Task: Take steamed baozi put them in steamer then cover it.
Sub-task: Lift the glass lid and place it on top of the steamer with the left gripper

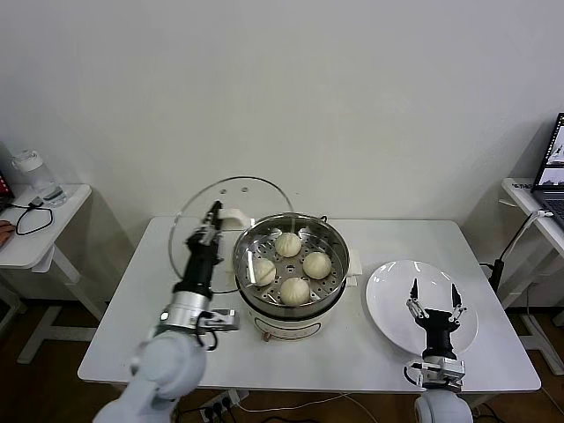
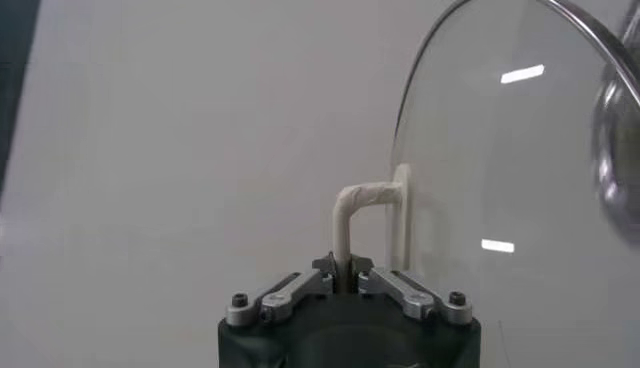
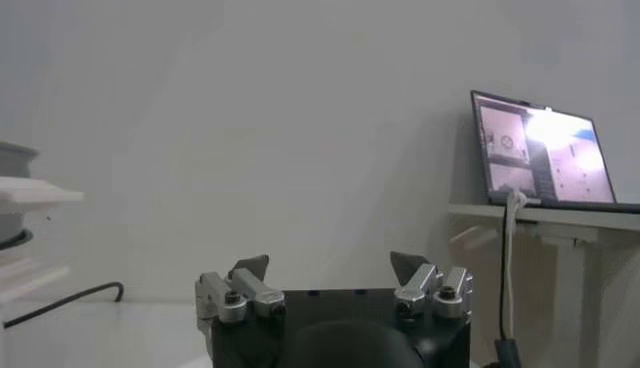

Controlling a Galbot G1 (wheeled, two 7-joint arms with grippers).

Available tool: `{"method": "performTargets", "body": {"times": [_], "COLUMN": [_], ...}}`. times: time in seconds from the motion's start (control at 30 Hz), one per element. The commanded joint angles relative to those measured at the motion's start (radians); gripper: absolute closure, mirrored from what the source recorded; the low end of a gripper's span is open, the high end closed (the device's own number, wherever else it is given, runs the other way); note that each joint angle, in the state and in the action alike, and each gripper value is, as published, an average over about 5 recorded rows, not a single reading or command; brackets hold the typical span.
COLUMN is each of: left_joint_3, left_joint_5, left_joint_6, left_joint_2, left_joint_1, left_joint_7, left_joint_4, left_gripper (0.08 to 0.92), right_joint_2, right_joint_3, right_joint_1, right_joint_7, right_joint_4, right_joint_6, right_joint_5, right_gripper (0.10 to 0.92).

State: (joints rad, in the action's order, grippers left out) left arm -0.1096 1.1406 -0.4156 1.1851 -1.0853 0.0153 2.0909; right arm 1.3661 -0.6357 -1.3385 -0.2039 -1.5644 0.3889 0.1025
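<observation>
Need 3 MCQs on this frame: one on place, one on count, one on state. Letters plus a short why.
1. Where is the cover?
A. On the steamer
B. Held on edge left of the steamer
C. On the plate

2. How many baozi sit in the steamer?
A. Two
B. Three
C. Four

3. The right gripper is:
A. Open, empty, over the plate
B. Shut on a baozi
C. Holding the cover

Key: B, the left gripper clamps its handle; C, four buns on the tray; A, fingers spread, nothing between.

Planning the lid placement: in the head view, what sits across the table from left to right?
Left tool shut on the glass lid's handle → steamer with four baozi → white plate → open right tool above the plate.
</observation>
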Motion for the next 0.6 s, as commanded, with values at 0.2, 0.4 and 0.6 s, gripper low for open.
{"method": "performTargets", "body": {"times": [0.2, 0.4, 0.6], "left_joint_3": [0.29, 0.312, 0.323], "left_joint_5": [0.224, 0.267, 0.303], "left_joint_6": [-0.142, -0.147, -0.144], "left_joint_2": [0.107, 0.126, 0.137], "left_joint_1": [0.191, 0.205, 0.201], "left_joint_7": [0.227, 0.253, 0.271], "left_joint_4": [-0.145, -0.192, -0.207], "left_gripper": [0.813, 0.813, 0.813], "right_joint_2": [0.009, 0.009, 0.009], "right_joint_3": [-0.005, -0.005, 0.001], "right_joint_1": [0.004, 0.01, 0.017], "right_joint_7": [0.0, 0.001, 0.002], "right_joint_4": [0.017, 0.02, 0.024], "right_joint_6": [0.001, -0.005, -0.011], "right_joint_5": [-0.009, -0.008, -0.009], "right_gripper": [0.203, 0.203, 0.203]}}
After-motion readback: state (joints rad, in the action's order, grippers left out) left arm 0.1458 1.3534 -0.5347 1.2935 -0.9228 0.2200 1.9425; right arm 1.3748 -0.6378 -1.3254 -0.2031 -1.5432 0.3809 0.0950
